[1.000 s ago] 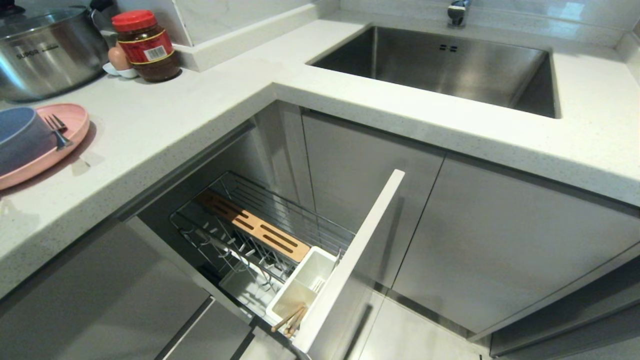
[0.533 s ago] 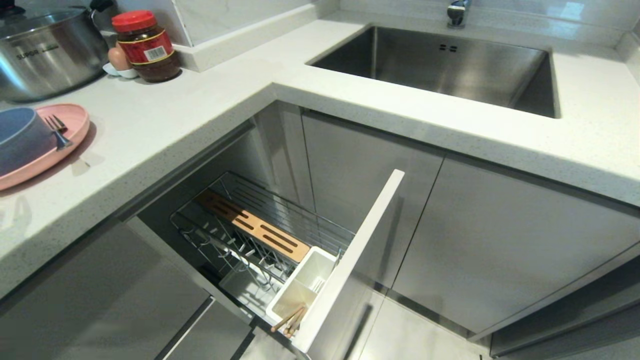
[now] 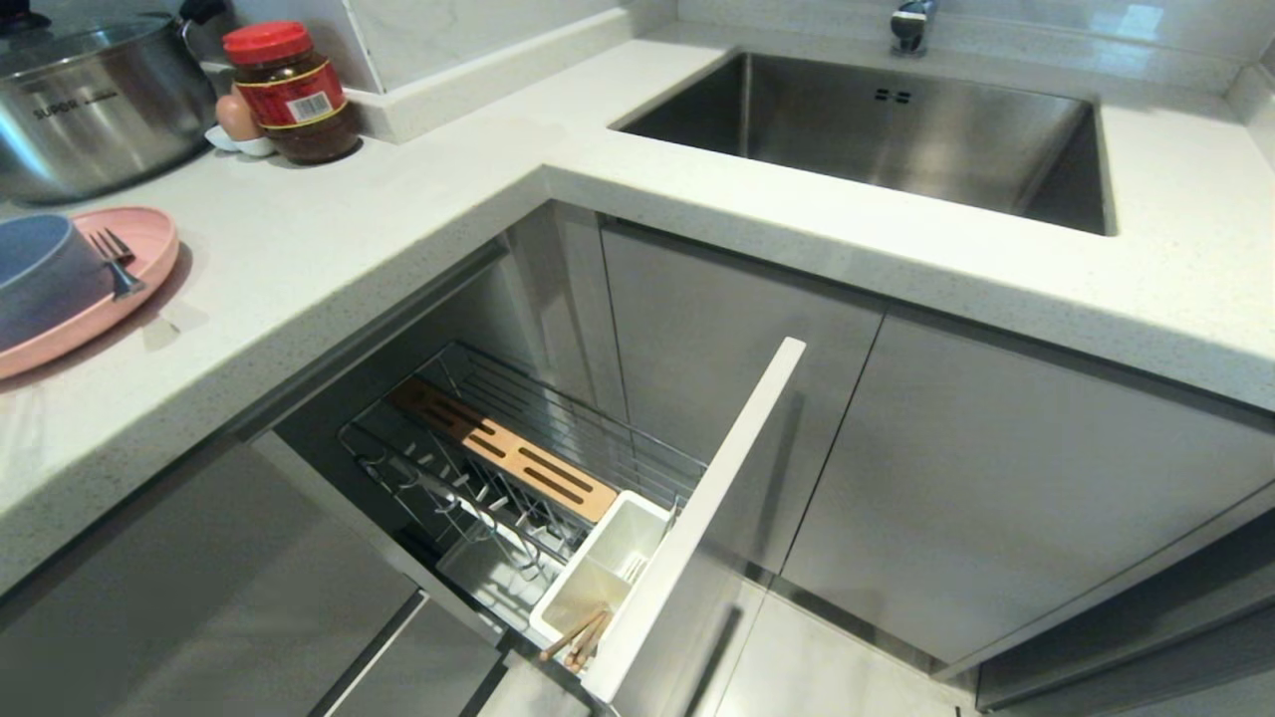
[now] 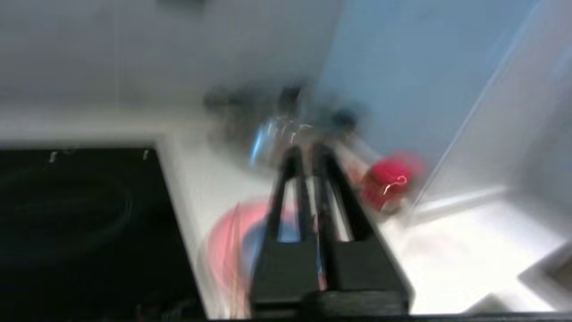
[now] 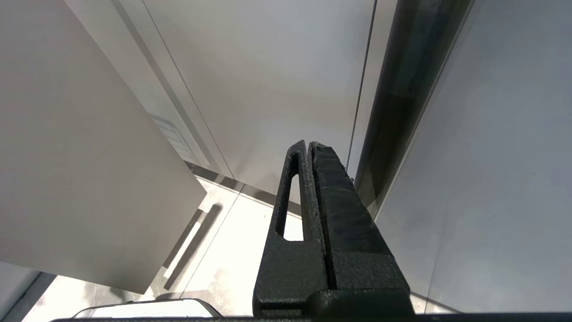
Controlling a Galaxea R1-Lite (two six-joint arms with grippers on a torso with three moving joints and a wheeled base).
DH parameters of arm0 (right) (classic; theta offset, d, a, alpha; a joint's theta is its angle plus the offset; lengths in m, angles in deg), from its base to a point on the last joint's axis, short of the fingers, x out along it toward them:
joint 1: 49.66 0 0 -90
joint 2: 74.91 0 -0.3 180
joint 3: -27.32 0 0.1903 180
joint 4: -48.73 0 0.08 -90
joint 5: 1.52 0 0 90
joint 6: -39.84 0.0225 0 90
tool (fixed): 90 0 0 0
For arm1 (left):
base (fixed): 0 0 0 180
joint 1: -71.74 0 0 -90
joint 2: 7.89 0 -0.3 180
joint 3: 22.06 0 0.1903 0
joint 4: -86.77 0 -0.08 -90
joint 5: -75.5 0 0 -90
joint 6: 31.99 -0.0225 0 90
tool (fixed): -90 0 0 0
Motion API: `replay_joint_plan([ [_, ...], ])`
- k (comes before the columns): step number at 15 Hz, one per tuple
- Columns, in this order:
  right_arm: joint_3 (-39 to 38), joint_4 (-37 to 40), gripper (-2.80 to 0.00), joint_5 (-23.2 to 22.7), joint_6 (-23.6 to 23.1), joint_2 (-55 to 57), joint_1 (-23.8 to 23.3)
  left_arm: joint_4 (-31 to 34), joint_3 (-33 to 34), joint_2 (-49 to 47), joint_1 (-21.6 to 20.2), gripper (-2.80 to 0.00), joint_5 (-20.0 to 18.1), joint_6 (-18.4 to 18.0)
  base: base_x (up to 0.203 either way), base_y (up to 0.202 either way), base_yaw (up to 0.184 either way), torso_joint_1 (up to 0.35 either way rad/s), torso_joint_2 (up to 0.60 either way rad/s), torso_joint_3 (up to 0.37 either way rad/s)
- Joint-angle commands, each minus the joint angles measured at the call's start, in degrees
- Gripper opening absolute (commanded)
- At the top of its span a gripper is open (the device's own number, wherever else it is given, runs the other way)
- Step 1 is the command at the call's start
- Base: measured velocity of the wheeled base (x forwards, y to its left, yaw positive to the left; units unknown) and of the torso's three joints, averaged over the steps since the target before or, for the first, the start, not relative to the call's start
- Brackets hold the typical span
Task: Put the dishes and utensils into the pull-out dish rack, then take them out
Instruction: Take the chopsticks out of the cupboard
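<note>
On the counter at the far left, the pink plate (image 3: 144,249) carries the blue bowl (image 3: 40,279) and a silver fork (image 3: 118,269). The pull-out dish rack (image 3: 518,468) stands drawn out below the counter, and its wire slots hold no dishes. The chopsticks (image 3: 578,637) stick out of its white cup. Neither gripper shows in the head view. In the blurred left wrist view my left gripper (image 4: 306,154) is shut with nothing seen in it, above the plate (image 4: 223,250) and bowl (image 4: 255,243). My right gripper (image 5: 307,144) hangs shut and parked beside cabinet fronts.
A lidded steel pot (image 3: 90,100), a red-lidded jar (image 3: 294,90) and an egg (image 3: 236,117) stand at the back left. The steel sink (image 3: 896,129) lies at the back right. A black cooktop (image 4: 76,223) lies beside the plate. The rack's white front panel (image 3: 717,498) juts into the floor space.
The things in the head view have not moved. A faint shadow on the counter by the left edge has faded.
</note>
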Motion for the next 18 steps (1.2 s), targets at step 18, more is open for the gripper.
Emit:
replay_joint_plan([
  [18,0.0,0.0,-2.8,0.0,0.0,-0.2,0.0,47.5,-30.5,-40.0,44.9,-2.8,-3.3,15.0,0.0,0.0,0.0,0.0,0.0,0.0],
])
